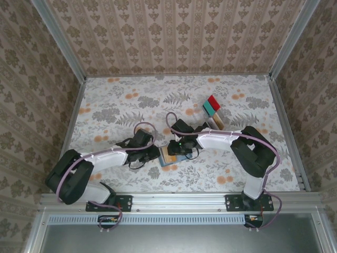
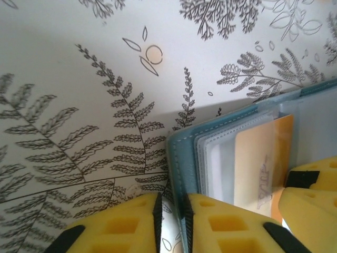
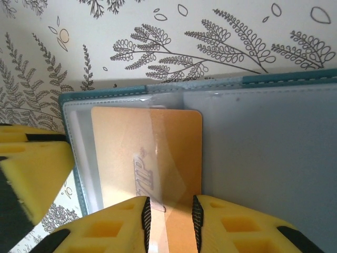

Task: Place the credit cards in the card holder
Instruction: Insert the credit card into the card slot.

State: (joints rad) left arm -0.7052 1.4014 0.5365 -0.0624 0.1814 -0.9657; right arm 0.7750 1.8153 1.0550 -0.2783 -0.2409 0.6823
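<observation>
Nearest, on the floral surface [image 1: 116, 113]: left fingers [image 1: 156, 154] astride the teal edge of the opened card holder [image 2: 181, 158], almost together; cannot tell whether clamped. Just beyond, right fingers [image 1: 177, 149] slightly parted, released, over the near end of a tan credit card [image 3: 147, 153] partly under a clear sleeve [image 3: 253, 158]. Farther back, well apart, red and teal cards [image 1: 211, 105] upright in a clear rack [image 1: 217, 124].

The dark teal card holder [image 1: 169, 156] lies open and flat, its grey-clear pockets facing up. A tan card [image 3: 147, 153] sits partway inside one pocket. A red card [image 1: 214, 101] and a teal card [image 1: 209, 108] stand upright together, well apart from it.
</observation>
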